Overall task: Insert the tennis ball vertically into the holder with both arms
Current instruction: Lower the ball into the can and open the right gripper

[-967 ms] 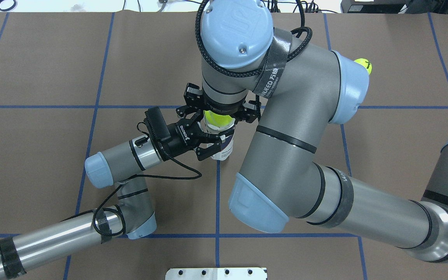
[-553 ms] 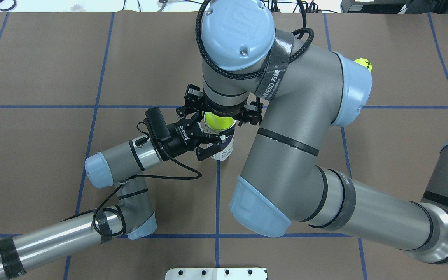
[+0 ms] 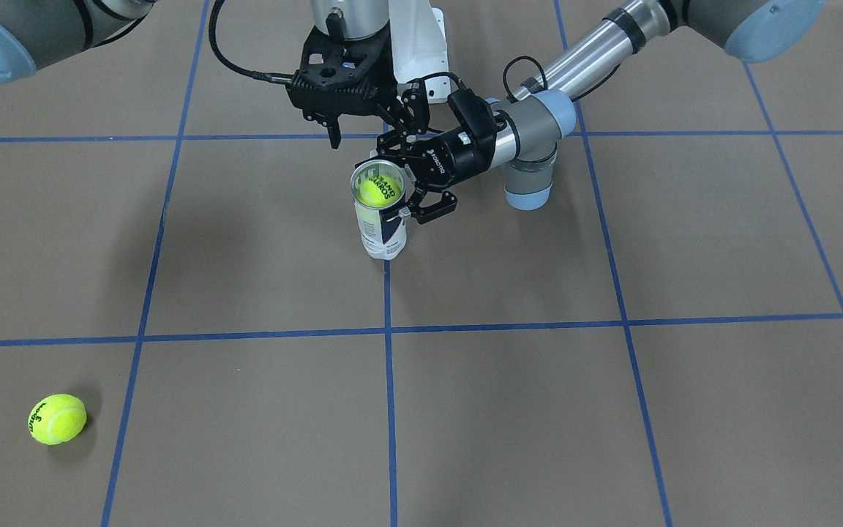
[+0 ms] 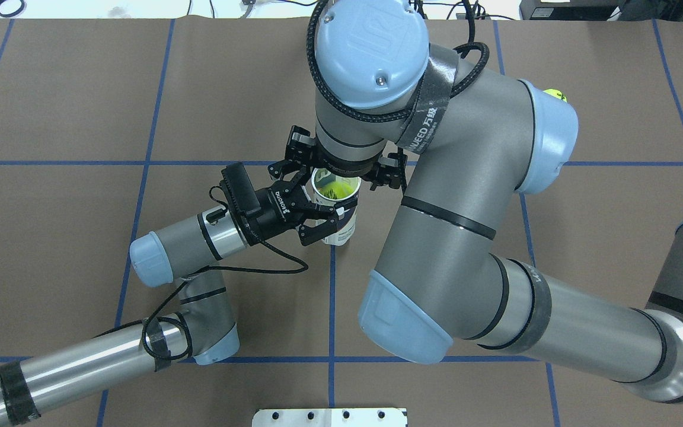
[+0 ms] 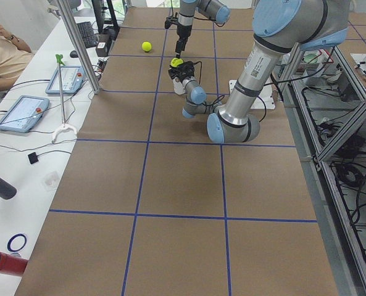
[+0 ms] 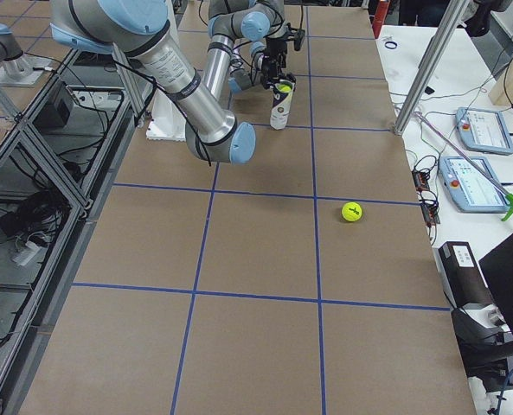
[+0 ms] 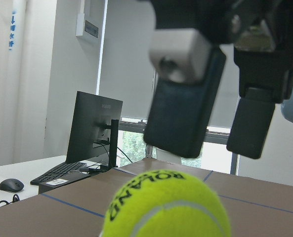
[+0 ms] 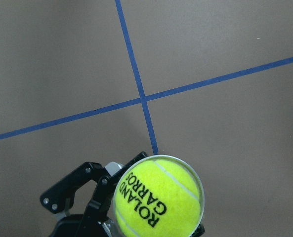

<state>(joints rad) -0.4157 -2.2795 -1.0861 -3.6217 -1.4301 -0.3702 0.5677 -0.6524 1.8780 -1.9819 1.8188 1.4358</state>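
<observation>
The holder [image 3: 383,233], a clear can with a white and navy label, stands upright on the table and also shows in the overhead view [image 4: 340,226]. My left gripper [image 3: 408,184] [image 4: 325,209] is around its upper part from the side. A yellow tennis ball [image 3: 380,191] [image 4: 335,190] [image 8: 158,197] sits in the can's mouth. My right gripper [image 3: 372,126] [image 4: 341,171] hangs straight above it, open and clear of the ball. In the left wrist view its fingers [image 7: 186,113] hover above the ball [image 7: 167,203].
A second tennis ball [image 3: 57,419] [image 4: 555,95] lies loose on the table, far from the can on my right side. The white pedestal base [image 3: 416,44] [image 4: 329,417] stands by the robot. My right arm's elbow [image 4: 436,237] looms over the table beside the can.
My right gripper has opened wider above the ball. The ball has sunk lower into the can's mouth. The left gripper and the can have not moved.
</observation>
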